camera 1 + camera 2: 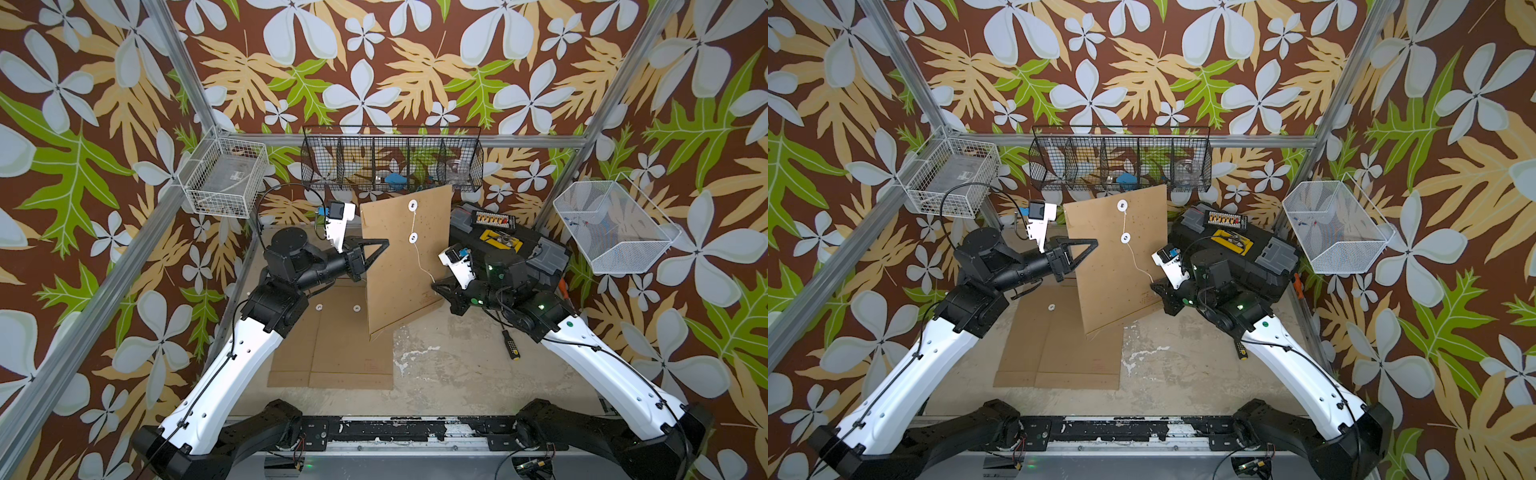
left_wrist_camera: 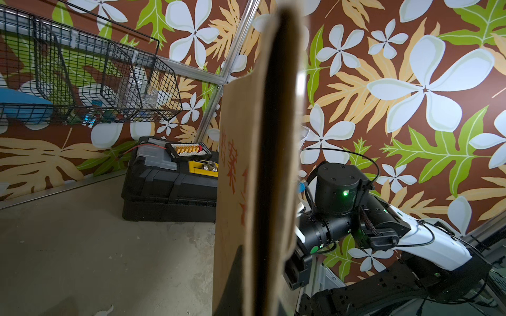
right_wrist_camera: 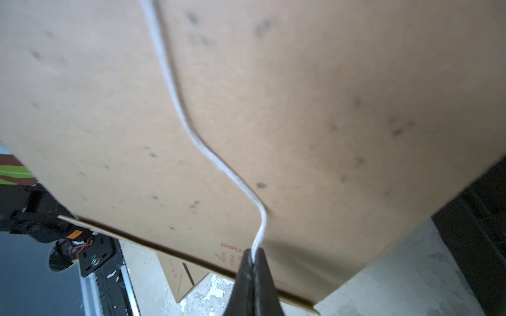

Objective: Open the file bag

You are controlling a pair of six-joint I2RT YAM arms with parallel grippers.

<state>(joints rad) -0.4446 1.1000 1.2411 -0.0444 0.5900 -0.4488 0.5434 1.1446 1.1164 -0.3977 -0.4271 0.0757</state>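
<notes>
Brown file bag (image 1: 395, 270) upright | left gripper (image 1: 385, 242) clamped on bag's edge | right gripper (image 3: 253, 255) pinching white string (image 3: 191, 131) near bag's lower corner

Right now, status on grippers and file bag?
Left gripper shut on file bag edge, bag held roughly upright. Right gripper shut on string. Nothing in the way.

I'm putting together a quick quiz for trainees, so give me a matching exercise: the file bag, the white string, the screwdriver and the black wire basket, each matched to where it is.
Things:
1 file bag
2 white string
3 screwdriver
4 black wire basket

Places:
A lying on the table
B hanging on the back wall
C lifted, clamped in the left gripper
D pinched in the right gripper

Pairs: 1-C, 2-D, 3-A, 4-B
</notes>
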